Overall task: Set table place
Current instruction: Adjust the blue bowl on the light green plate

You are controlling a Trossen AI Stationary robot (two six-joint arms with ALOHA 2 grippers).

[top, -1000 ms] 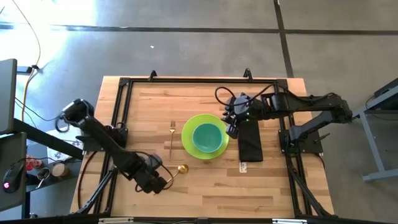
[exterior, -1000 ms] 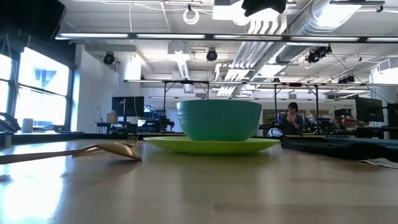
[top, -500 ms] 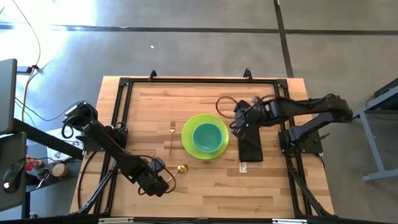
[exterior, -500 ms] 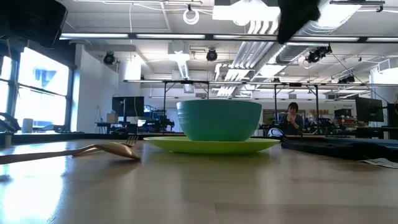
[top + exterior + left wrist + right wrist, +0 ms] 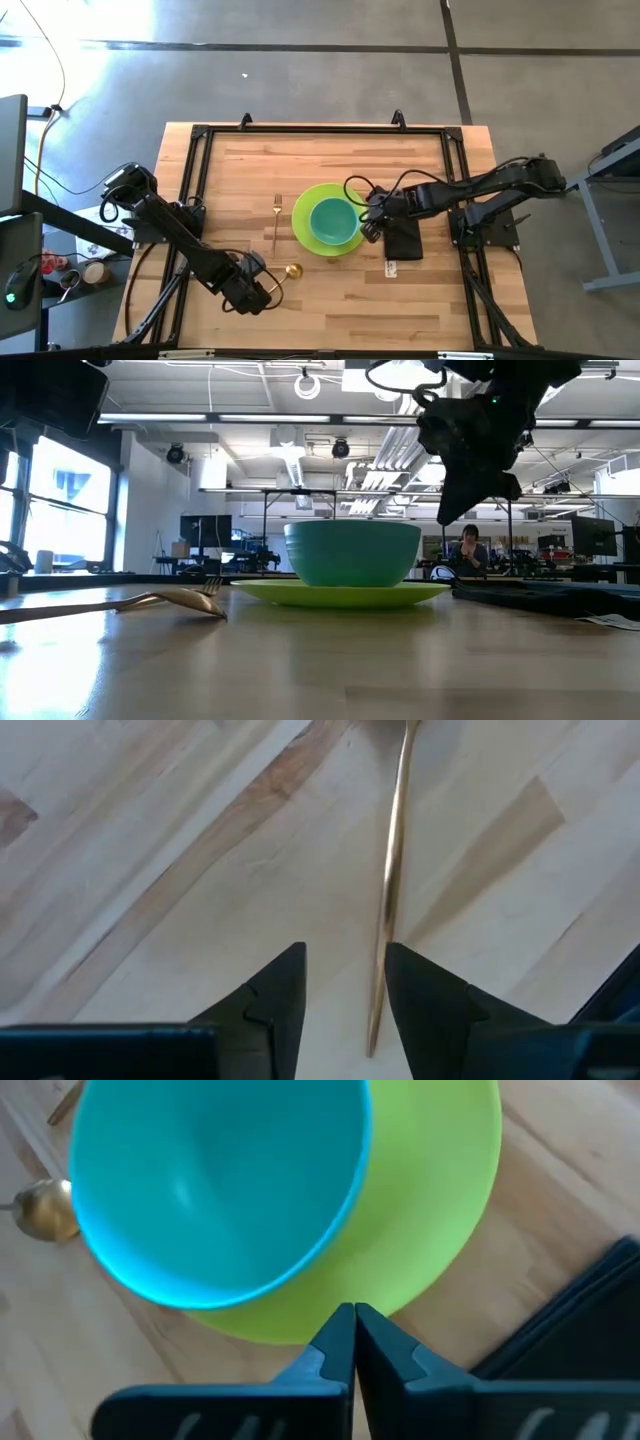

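Note:
A teal bowl (image 5: pixel 334 220) sits in a lime green plate (image 5: pixel 305 228) at the middle of the wooden table (image 5: pixel 230 180). A gold fork (image 5: pixel 276 222) lies left of the plate, and a gold spoon (image 5: pixel 290 272) lies near the plate's near left. A dark folded napkin (image 5: pixel 405 240) lies right of the plate. My right gripper (image 5: pixel 354 1330) is shut and empty, hanging above the plate's right rim (image 5: pixel 440 1250). My left gripper (image 5: pixel 343 970) is open low over the table, with the spoon's handle (image 5: pixel 392 870) running between its fingers, close to one of them.
A white tag (image 5: pixel 392 268) lies at the napkin's near end. The black rail frame (image 5: pixel 200 150) runs around the tabletop. Bare wood lies at the far side and near right of the table. A person (image 5: pixel 470 545) sits far off in the room.
My right gripper has gone from above the napkin's far end toward the near edge and down, and now hangs by the plate's right rim. The bowl, plate, fork, spoon and napkin have kept still.

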